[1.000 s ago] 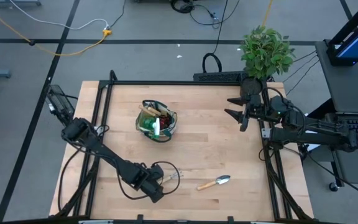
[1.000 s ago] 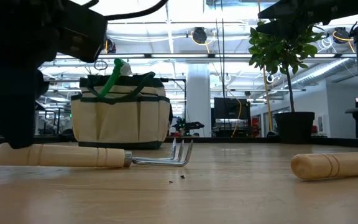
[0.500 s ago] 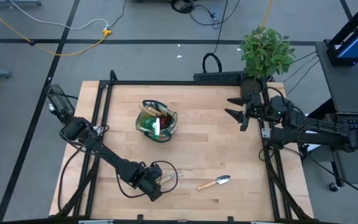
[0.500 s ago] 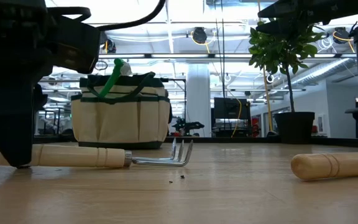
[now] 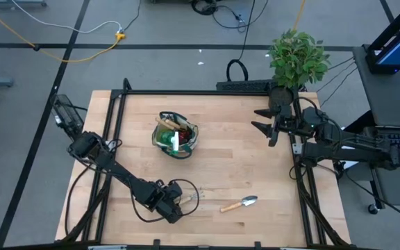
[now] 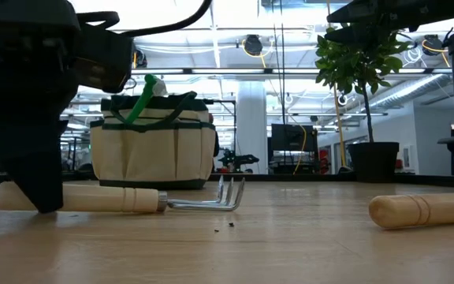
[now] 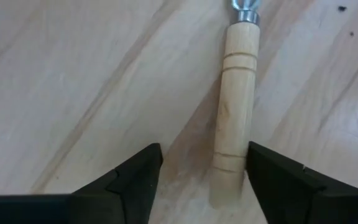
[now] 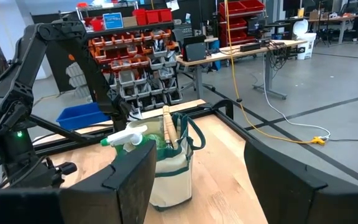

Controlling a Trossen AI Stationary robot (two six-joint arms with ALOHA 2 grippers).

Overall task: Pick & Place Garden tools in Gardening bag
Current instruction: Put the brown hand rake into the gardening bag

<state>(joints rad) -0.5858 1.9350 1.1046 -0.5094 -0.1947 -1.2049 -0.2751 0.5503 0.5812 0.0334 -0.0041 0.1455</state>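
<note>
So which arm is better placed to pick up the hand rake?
Left. The left gripper is down at the hand rake, jaws open around its handle; the right gripper waits far off near the plant.

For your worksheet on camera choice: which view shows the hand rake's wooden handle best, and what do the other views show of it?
The left wrist view: the hand rake's handle fills the picture between the left gripper's open fingers. The low view shows the rake side-on, tines up. The high view shows it tiny. The right wrist view does not show it.

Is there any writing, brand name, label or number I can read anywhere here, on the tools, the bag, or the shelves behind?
No text can be read.
Gardening bag: plain, no print visible.
Hand rake handle: bare wood, only grooves.
Blue sign on the shelves: some markings, too small to read.
</note>
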